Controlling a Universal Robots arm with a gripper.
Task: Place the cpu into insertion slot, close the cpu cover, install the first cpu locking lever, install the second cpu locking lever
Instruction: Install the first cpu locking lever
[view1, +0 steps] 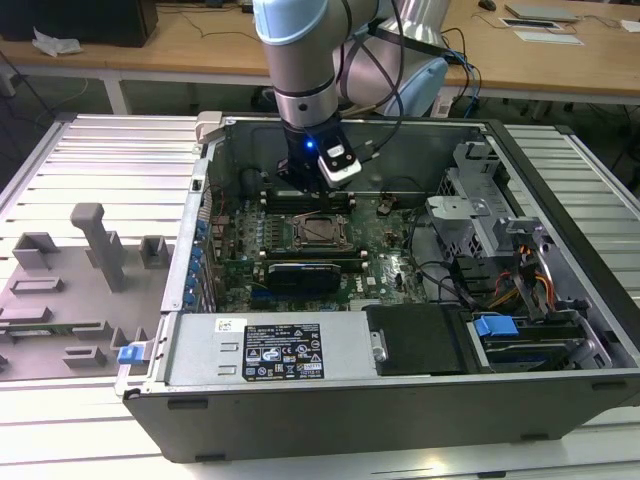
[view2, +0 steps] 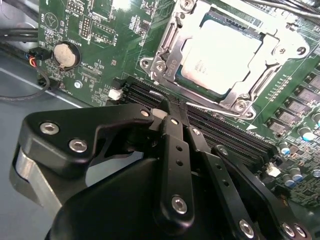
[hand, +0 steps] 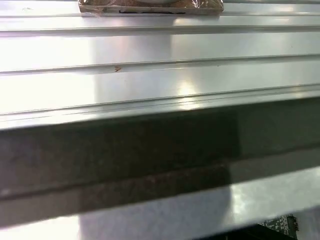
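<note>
Gripper (view2: 172, 117) clenched with fingers pressed together, empty, hovering just beside the insertion slot (view2: 165, 37), cpu (view2: 220, 55) seated inside it, cpu cover (view2: 270, 47) closed down over the chip's edges, green motherboard (view1: 390, 235) inside open computer case (view1: 560, 180).

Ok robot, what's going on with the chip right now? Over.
Gripper shut, empty, above the memory slots. Cpu seated in insertion slot, cpu cover down over it. Nothing in the way.

open computer case (view1: 560, 300), grey fixture tray (view1: 70, 290)
</note>
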